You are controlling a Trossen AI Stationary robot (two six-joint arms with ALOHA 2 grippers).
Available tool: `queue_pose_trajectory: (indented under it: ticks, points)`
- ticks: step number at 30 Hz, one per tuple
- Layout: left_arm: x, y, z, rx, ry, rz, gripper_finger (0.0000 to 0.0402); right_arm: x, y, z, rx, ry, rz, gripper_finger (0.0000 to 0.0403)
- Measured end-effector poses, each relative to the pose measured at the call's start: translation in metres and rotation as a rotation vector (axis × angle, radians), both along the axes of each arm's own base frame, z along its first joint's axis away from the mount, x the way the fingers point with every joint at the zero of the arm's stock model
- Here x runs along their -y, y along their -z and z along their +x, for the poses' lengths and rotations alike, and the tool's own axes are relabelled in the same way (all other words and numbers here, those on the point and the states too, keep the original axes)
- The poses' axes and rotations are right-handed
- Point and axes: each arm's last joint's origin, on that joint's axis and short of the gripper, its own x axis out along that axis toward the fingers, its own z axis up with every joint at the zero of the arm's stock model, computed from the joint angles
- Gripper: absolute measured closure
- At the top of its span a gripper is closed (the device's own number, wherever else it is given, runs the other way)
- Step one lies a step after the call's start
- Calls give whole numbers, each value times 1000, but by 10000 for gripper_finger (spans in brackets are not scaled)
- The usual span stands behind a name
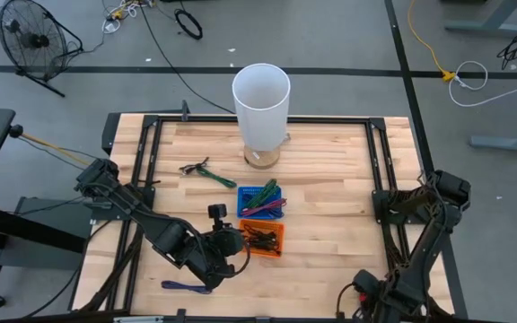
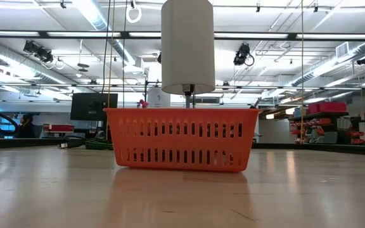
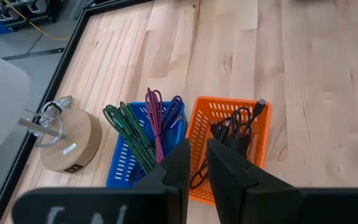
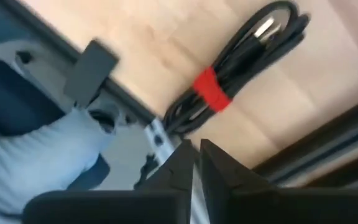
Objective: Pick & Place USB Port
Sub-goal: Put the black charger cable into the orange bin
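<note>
An orange basket (image 1: 264, 239) of black cables (image 3: 232, 127) stands on the table next to a blue basket (image 1: 260, 199) holding green and purple cables (image 3: 148, 127). My left gripper (image 1: 233, 242) hovers just left of the orange basket (image 3: 229, 149), fingers slightly open and empty (image 3: 196, 163). My right gripper (image 4: 194, 163) is shut and empty at the table's near right corner (image 1: 366, 301), above a coiled black USB cable with a red tie (image 4: 211, 87) that lies flat on the wood. The low view shows the orange basket (image 2: 182, 139) with no gripper.
A tall white lamp (image 1: 261, 99) stands on a round wooden base (image 3: 70, 140) at the far middle. A green cable (image 1: 207, 172) lies left of the baskets, and a blue cable (image 1: 187, 287) lies near the near edge. A black frame (image 1: 375, 170) borders the table.
</note>
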Motion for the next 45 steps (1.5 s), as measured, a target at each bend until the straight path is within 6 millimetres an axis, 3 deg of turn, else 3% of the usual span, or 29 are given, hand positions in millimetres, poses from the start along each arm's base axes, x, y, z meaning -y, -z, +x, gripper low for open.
queue_pose_trajectory:
  ticks: [10, 23, 45]
  points:
    - [0, 0, 0, 2, -4, -3, 344, 3, 23, -5, -32, -13, 33, 311]
    - [0, 0, 0, 4, -8, -8, 344, 7, 25, -4, 39, 1, -30, 231]
    - [0, 0, 0, 6, -10, -10, 344, 5, 42, -4, 25, 5, -105, 220]
